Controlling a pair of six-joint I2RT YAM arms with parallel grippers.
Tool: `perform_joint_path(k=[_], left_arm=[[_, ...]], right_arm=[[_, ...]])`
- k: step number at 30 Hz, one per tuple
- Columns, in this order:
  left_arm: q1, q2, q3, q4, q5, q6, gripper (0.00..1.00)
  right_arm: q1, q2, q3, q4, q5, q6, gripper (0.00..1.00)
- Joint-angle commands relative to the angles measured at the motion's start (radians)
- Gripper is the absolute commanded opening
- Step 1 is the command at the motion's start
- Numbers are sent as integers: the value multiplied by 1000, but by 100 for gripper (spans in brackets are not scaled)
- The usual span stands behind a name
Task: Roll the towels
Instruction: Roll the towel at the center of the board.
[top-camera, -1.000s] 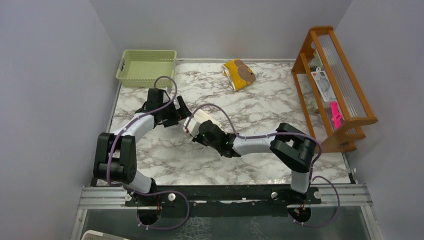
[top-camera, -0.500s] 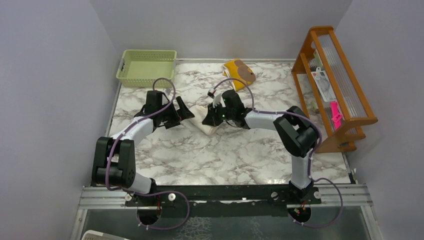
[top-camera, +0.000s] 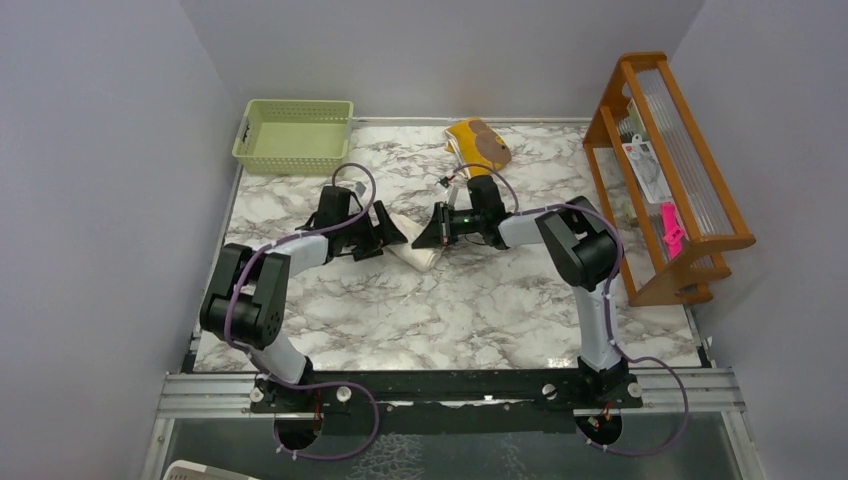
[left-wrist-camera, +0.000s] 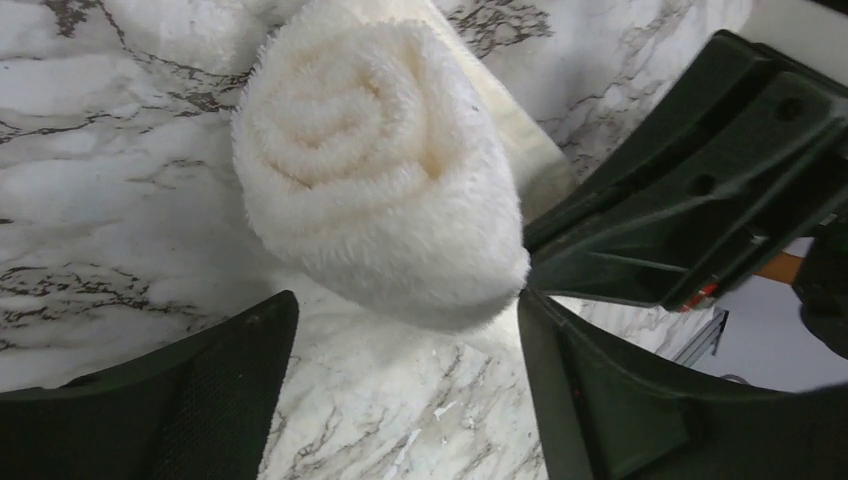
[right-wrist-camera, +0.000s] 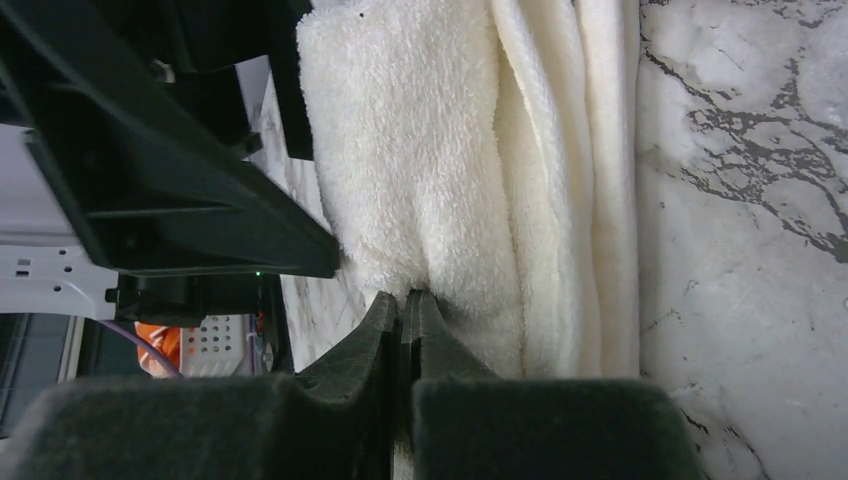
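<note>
With your left pincer spread loose around one end of the rolled cream towel lying mid-desk, and your right pincer clenched, tips pressed to the other end, a careless pull-away could snag the outer flap and unwind it.

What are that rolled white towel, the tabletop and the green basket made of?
Cream towel: soft terry cloth, fuzzy looped pile, matte. Tabletop: smooth, white with grey veins; marble or a printed imitation, unclear. Basket: pale green, probably moulded plastic, given its even lattice walls.
</note>
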Motion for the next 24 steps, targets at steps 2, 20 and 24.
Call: perform_joint_path(k=[2, 20, 24], left_arm=[[-10, 115, 40, 80, -34, 3, 75], [-12, 143, 135, -51, -114, 98, 58], [-12, 160, 144, -61, -107, 104, 58]], right_arm=[[12, -25, 13, -119, 2, -99, 1], [264, -407, -142, -204, 673, -838, 53], [364, -363, -118, -215, 849, -934, 53]])
